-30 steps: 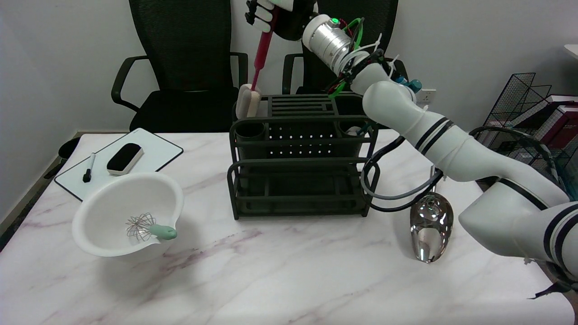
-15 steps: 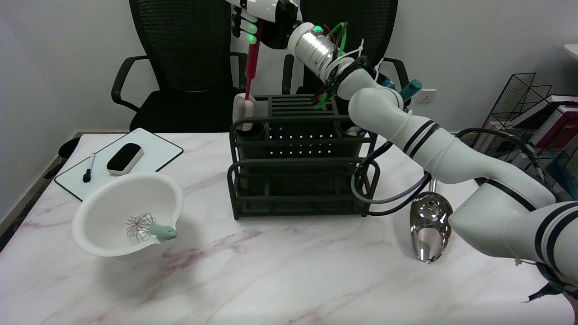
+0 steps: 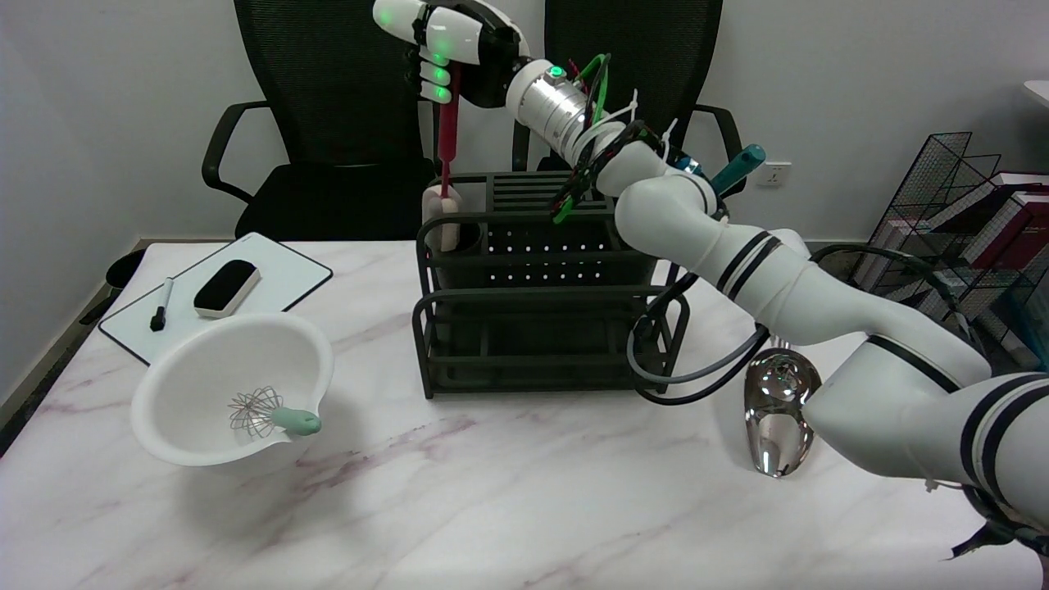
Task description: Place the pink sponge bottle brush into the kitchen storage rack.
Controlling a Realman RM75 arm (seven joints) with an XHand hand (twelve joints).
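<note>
My robot hand point(image 3: 447, 51) grips the brush point(image 3: 445, 164); its sponge could snag the rack point(image 3: 541, 328) cup's rim and tip out.

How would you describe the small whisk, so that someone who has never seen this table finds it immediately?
Start from the black storage rack in the middle of the marble table, then look to its left and nearer the camera, where a white bowl is standing. The whisk lies inside that bowl. It is the only thing with a wire head and a short mint-green handle.
</note>
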